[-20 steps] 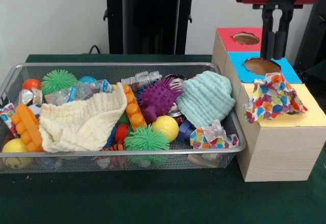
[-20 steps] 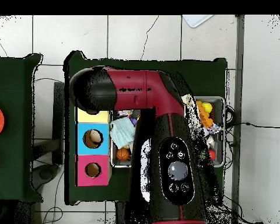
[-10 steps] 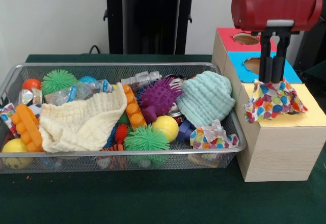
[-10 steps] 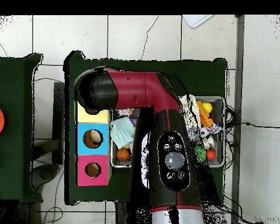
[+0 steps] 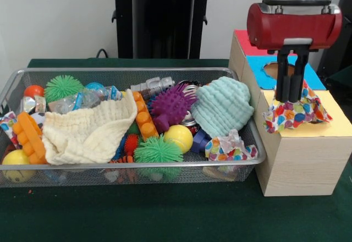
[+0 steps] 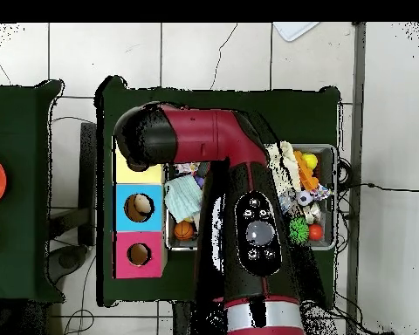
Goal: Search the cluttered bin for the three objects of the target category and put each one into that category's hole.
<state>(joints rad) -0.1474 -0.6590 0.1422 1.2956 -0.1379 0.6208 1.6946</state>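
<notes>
Spread under everything, a green-covered desk (image 5: 165,214). At left, a wire mesh bin (image 5: 132,171), crowded with toys and fabric. At right, a wooden sorting box (image 5: 300,162) with three tops: red, blue and yellow, one hole apiece. Above the box, a red and black arm (image 6: 248,209), wrist over the yellow end. Draped on the yellow top (image 5: 338,122), over or beside its hole, a polka-dot cloth (image 5: 297,110): delivered to the box but not visibly pushed through. Pressing down into that cloth, the end effector (image 5: 290,91), fingers drawn close together and tips sunk in the folds; no grip on the fabric, the closed fingers just pushing it down. Waiting in the bin, a cream waffle cloth (image 5: 88,132) over the left half, a mint-green cloth (image 5: 223,105) at the right, and a second polka-dot cloth (image 5: 231,147) at the near right corner. Also there and apparently off-category: a purple spiky ball (image 5: 170,105), orange blocks (image 5: 30,137), a green koosh ball (image 5: 158,149). By this evidence, cloth as the target category, first piece nearly home, at least two more to fetch.
</notes>
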